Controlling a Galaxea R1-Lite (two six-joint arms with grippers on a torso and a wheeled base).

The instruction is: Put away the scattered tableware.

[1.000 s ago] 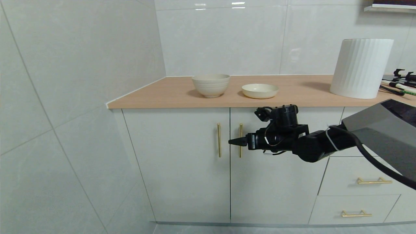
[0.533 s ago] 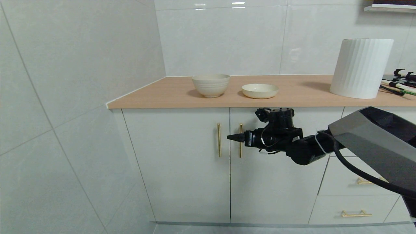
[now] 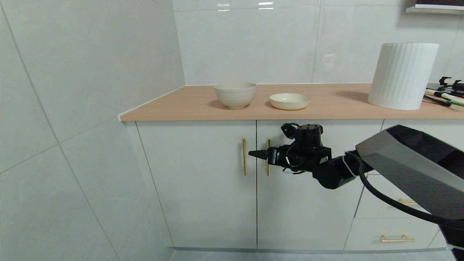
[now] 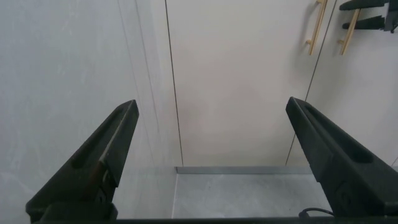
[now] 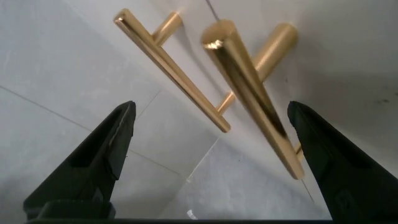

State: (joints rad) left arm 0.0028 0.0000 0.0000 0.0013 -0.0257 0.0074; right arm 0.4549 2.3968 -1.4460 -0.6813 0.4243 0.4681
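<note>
A beige ribbed bowl (image 3: 235, 95) and a shallow cream dish (image 3: 290, 101) stand side by side on the wooden counter (image 3: 174, 107). Below them are two white cabinet doors with upright gold handles (image 3: 244, 156) (image 3: 268, 156). My right gripper (image 3: 253, 153) hangs in front of these handles at mid-height, its tips between them. In the right wrist view the right gripper (image 5: 210, 112) is open, with both gold handles (image 5: 249, 93) (image 5: 174, 74) close ahead. My left gripper (image 4: 212, 104) is open and holds nothing, low before the left door (image 4: 236, 93).
A tall white ribbed container (image 3: 402, 76) stands on the counter at the right, with dark utensils (image 3: 446, 94) beside it. Drawers with gold pulls (image 3: 397, 238) sit right of the doors. A tiled wall (image 3: 72, 127) closes off the left side.
My right arm has moved left, bringing its gripper tips closer to the two door handles. The bowl and dish have not moved.
</note>
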